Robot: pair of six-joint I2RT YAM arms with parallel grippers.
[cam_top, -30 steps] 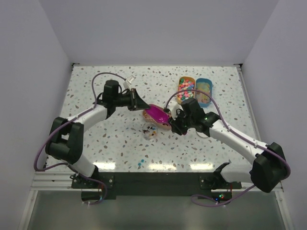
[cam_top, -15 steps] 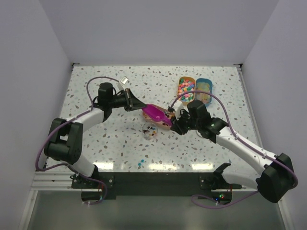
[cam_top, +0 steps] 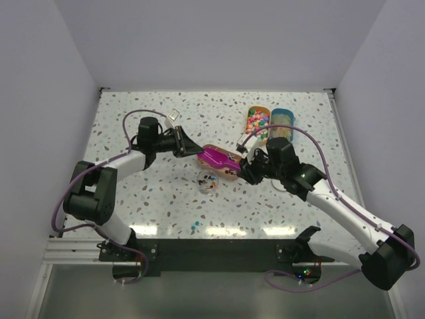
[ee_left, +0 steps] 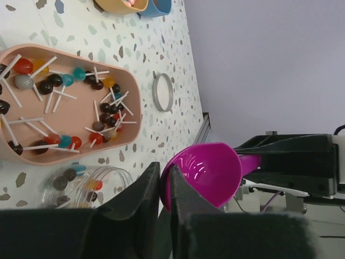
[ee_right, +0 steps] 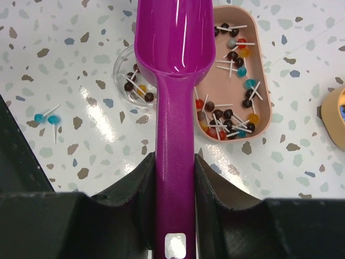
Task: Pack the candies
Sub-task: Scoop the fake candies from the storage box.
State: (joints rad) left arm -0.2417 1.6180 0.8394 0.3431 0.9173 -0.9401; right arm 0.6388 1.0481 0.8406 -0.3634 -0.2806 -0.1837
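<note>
The candies [ee_right: 229, 116] are small dark, red, brown and blue balls on white sticks in a pink tray [ee_right: 257, 48]; they also show in the left wrist view [ee_left: 102, 127]. A few lie in a small clear cup [ee_right: 135, 81]. My right gripper [ee_right: 174, 162] is shut on the handle of the purple scoop [ee_right: 172, 38], whose bowl is empty and hangs over the tray. My left gripper [ee_left: 166, 170] is opening at the front rim of the scoop's bowl [ee_left: 207, 172]. In the top view the scoop [cam_top: 218, 158] spans between both grippers.
An orange tray [cam_top: 248, 113] of bright pastel candies and a blue tray [cam_top: 291, 118] of tan candies stand at the back right. A clear ring [ee_left: 163, 91] lies to the right of the pink tray. Two blue candies [ee_right: 46, 118] lie loose near the front edge.
My right arm has swung its elbow out to the right and lifted the scoop. My left gripper has opened slightly at the scoop's front rim.
</note>
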